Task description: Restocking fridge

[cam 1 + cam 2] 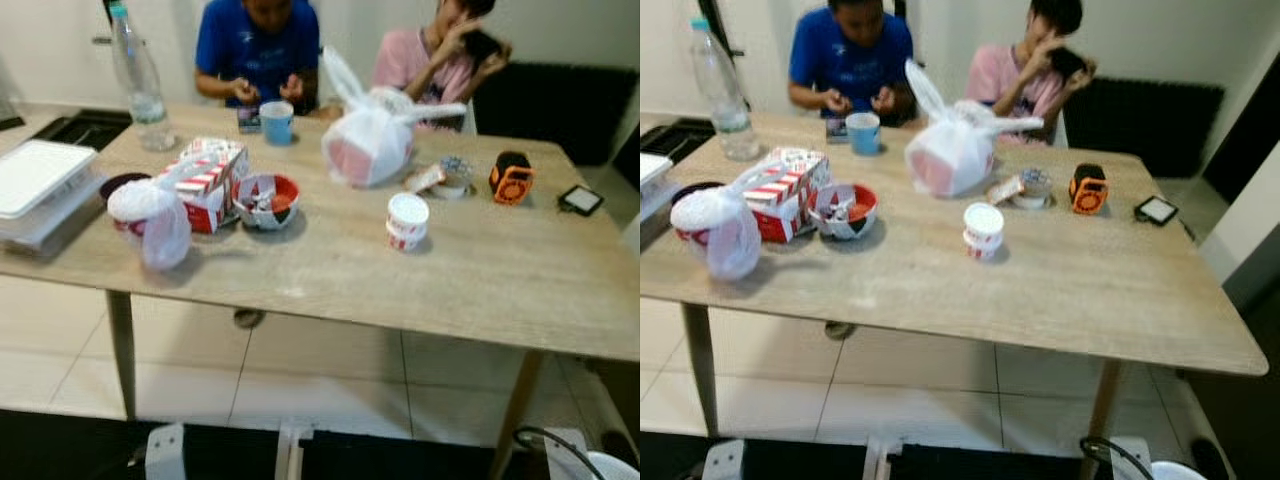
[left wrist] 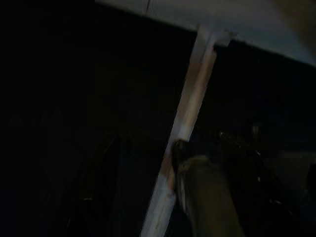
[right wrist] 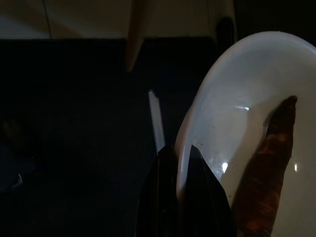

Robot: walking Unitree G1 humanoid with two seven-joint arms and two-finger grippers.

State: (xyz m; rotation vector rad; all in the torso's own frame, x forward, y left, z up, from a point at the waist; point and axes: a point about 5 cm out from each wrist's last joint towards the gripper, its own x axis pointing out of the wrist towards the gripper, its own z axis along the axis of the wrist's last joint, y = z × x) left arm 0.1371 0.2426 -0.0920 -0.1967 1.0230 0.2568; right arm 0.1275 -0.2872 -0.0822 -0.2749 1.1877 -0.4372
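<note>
Pinching the rim of a white plate (image 3: 237, 98), the right gripper (image 3: 181, 150) hangs low beside the robot, its two black fingers closed with the rim clamped between them. A long brown piece (image 3: 269, 163) lies on the plate, and what it is cannot be told. The plate's edge also peeks in at the lower right corner of the head views. The left gripper (image 2: 183, 158) hangs in deep shade near a pale strip on the dark floor, and whether it is apart or together cannot be told. Ahead stands a wooden table (image 1: 480, 280) on a tiled floor (image 1: 320, 370). At its left edge is a white foam box (image 1: 40, 180), with a clear water bottle (image 1: 138, 80) behind it. Next come a knotted white bag (image 1: 155, 215), a red-and-white striped carton (image 1: 205, 180) just beside it, and a red-and-white bowl (image 1: 266, 200) touching the carton. The print on the carton and bowl is too blurred to read. A blue cup (image 1: 277, 122) stands near the far edge. A large knotted white bag (image 1: 368, 140) with something pinkish inside sits mid-table, two small stacked tubs (image 1: 407, 220) in front of it, red marks on their sides unreadable. To the right are a small round container (image 1: 455, 178), an orange-and-black gadget (image 1: 511, 178) and a flat black square (image 1: 581, 200), apart from one another. Two people sit at the far side: one in a blue shirt (image 1: 258, 45) with hands together at the table edge, one in a pink shirt (image 1: 415, 60) holding a dark object up by the head.
</note>
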